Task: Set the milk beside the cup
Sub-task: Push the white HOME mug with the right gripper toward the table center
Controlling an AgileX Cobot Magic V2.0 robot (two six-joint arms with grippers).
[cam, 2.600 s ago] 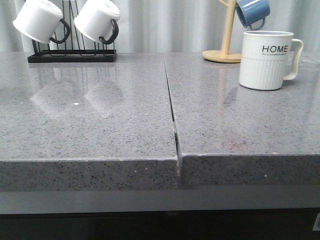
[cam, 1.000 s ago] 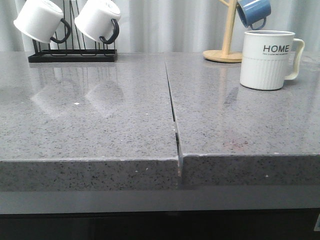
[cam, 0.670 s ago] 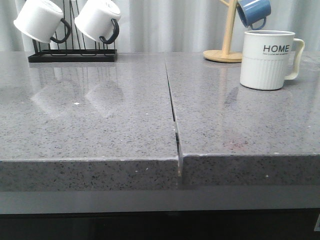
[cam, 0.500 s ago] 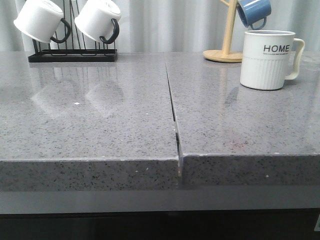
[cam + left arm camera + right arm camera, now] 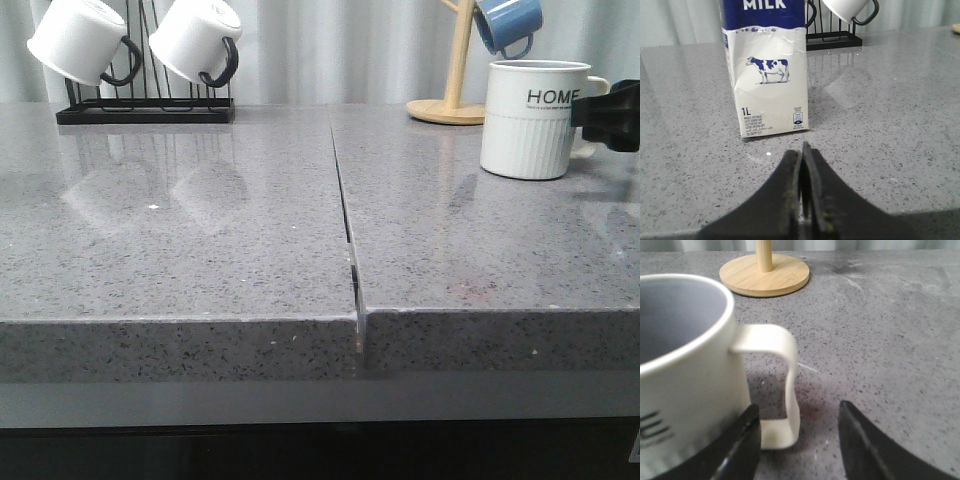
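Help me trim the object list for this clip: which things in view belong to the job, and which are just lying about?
Job: milk; cup; left gripper, shut; right gripper, open at the cup's handle.

Lying about: two white mugs on a black rack; blue mug on a wooden stand.

The left gripper [image 5: 802,200] is showing two matte black fingers [image 5: 830,210], broad at the base and tapering to thin blade-like tips, with faint yellowish scuffs along the inner edges; the right gripper [image 5: 799,440] is showing the same black, wedge-shaped fingers [image 5: 865,450], smooth and unmarked; in the front view it is appearing only as a dark, blocky shape.
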